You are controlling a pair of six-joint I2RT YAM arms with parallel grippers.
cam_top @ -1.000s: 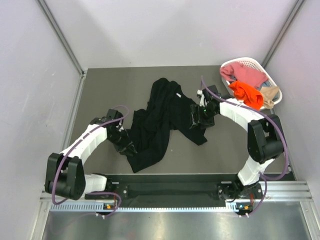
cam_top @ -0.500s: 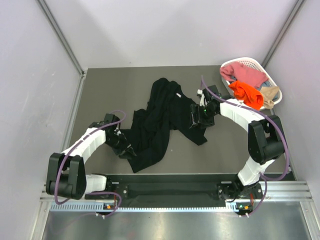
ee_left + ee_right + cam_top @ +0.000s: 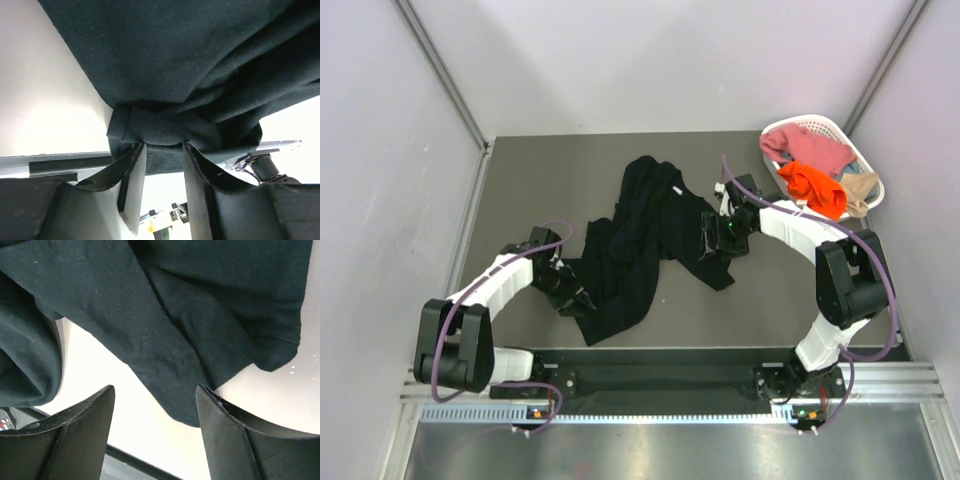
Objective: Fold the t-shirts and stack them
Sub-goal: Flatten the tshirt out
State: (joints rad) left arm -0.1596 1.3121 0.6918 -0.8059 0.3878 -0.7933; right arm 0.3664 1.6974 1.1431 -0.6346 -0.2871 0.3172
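Observation:
A large black t-shirt (image 3: 632, 235) lies crumpled along the middle of the grey table (image 3: 530, 190). My left gripper (image 3: 580, 300) is at its near left edge. In the left wrist view a bunched fold of the shirt (image 3: 165, 132) lies just beyond the parted fingertips of that gripper (image 3: 164, 150). My right gripper (image 3: 714, 240) hovers open over the shirt's right flap. In the right wrist view the cloth edge (image 3: 170, 355) lies beyond the parted jaws of the right gripper (image 3: 155, 396), which hold nothing. Pink (image 3: 810, 148), orange (image 3: 812, 186) and beige (image 3: 861, 188) t-shirts lie in the basket.
A white oval slatted basket (image 3: 817, 122) stands at the table's far right corner. Pale walls enclose the table on three sides, with metal rails (image 3: 440, 70) along the corners. The arms' base bar (image 3: 660, 378) runs along the near edge.
My left gripper has sunk slightly toward the shirt's fold, and its jaws have eased a little wider. The right arm has barely moved.

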